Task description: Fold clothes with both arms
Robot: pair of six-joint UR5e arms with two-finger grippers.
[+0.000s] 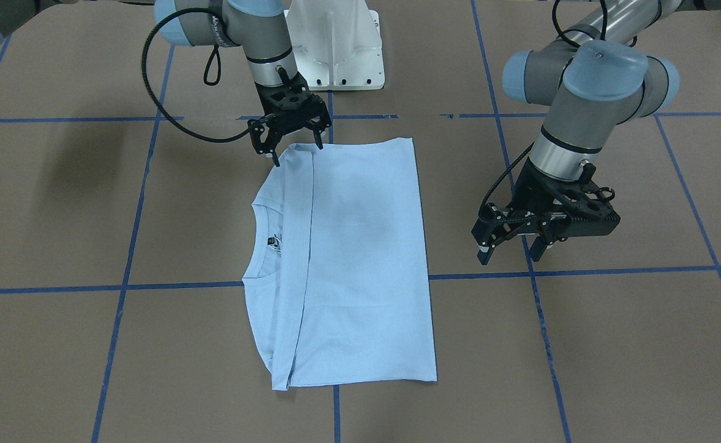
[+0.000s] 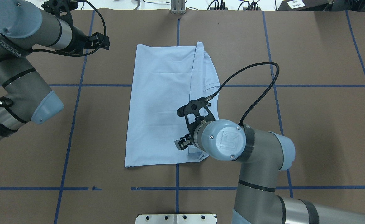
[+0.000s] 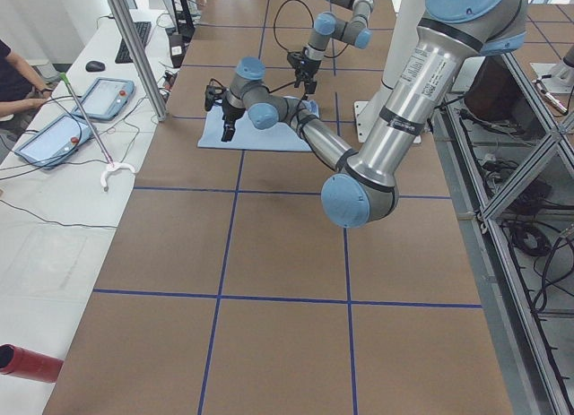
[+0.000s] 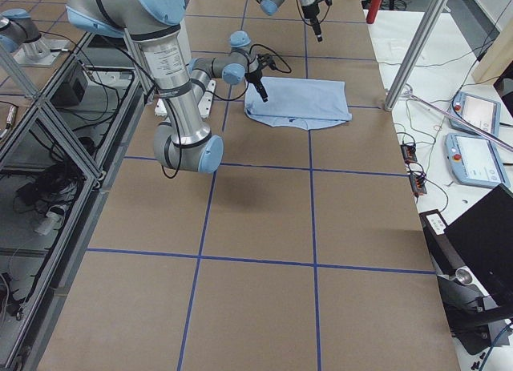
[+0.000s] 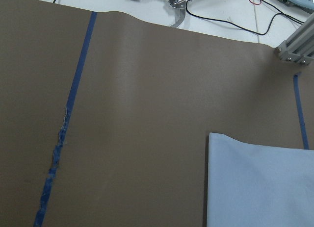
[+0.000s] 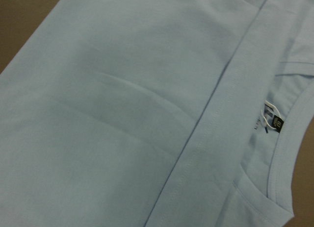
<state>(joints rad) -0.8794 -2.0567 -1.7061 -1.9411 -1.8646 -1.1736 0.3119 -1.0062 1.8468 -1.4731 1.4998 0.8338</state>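
Note:
The light blue T-shirt [image 1: 360, 258] lies flat on the brown table, with its lower part folded up over the chest. The ribbed collar with the black label [image 1: 272, 242] shows beside the fold. The palm print is hidden. My right gripper [image 1: 297, 152] is open and empty, with its fingertips just over the shirt's corner nearest the robot base. In the overhead view the shirt [image 2: 160, 102] is partly covered by the right wrist. My left gripper [image 1: 509, 252] is open and empty, above bare table beside the shirt's folded edge. The right wrist view shows the fold hem and the label [image 6: 278, 124].
The white pedestal base [image 1: 336, 43] stands just behind the shirt. Blue tape lines [image 1: 336, 283] grid the table. A metal post [image 3: 134, 47] and a side table with tablets [image 3: 54, 137] stand beyond the table's far edge. The left wrist view shows a shirt corner [image 5: 260, 188].

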